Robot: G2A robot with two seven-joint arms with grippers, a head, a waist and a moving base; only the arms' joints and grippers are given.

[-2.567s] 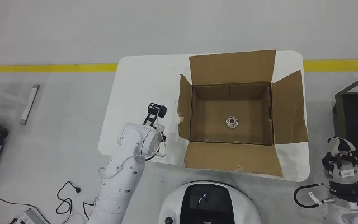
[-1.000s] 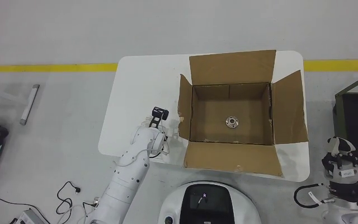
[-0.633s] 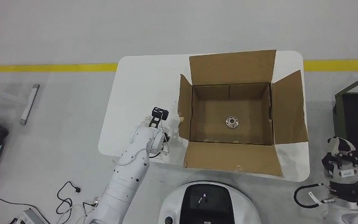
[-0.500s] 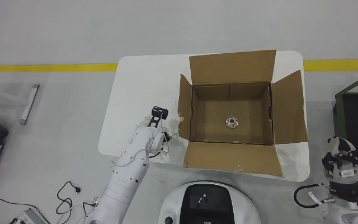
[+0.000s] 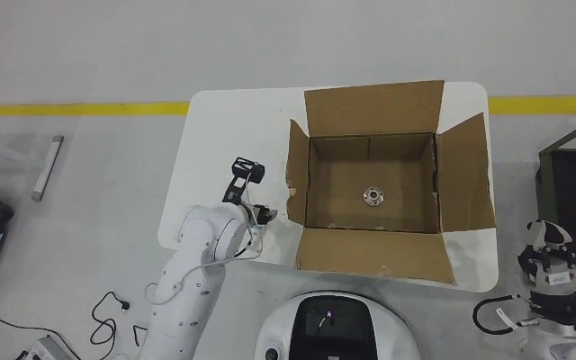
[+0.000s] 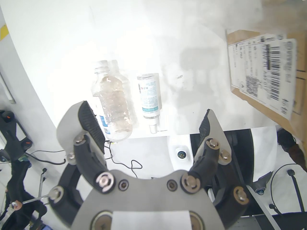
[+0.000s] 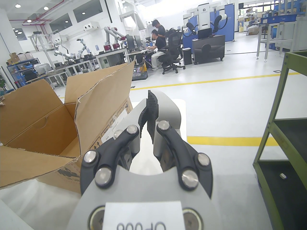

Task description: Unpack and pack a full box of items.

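- Left gripper [image 6: 145,108]: jaws spread wide, holding nothing, above a clear plastic bottle [image 6: 112,106] and a small spray bottle [image 6: 150,96].
- The two bottles lie side by side at the white table [image 5: 225,135] edge, 8 o'clock of the cardboard box [image 5: 373,112].
- Box is open, with a round metal fitting [image 5: 372,194] inside.
- Right gripper [image 7: 151,96]: pinched shut, near a green cart [image 7: 287,84].
- Grey floor with a yellow line [image 5: 90,108].

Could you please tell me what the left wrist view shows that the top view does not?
Left wrist view: a clear bottle and a small labelled bottle lying side by side, beyond the open left tool. Top view: the floor of the cardboard box, with a round metal part on it. Both: that box and the white table.
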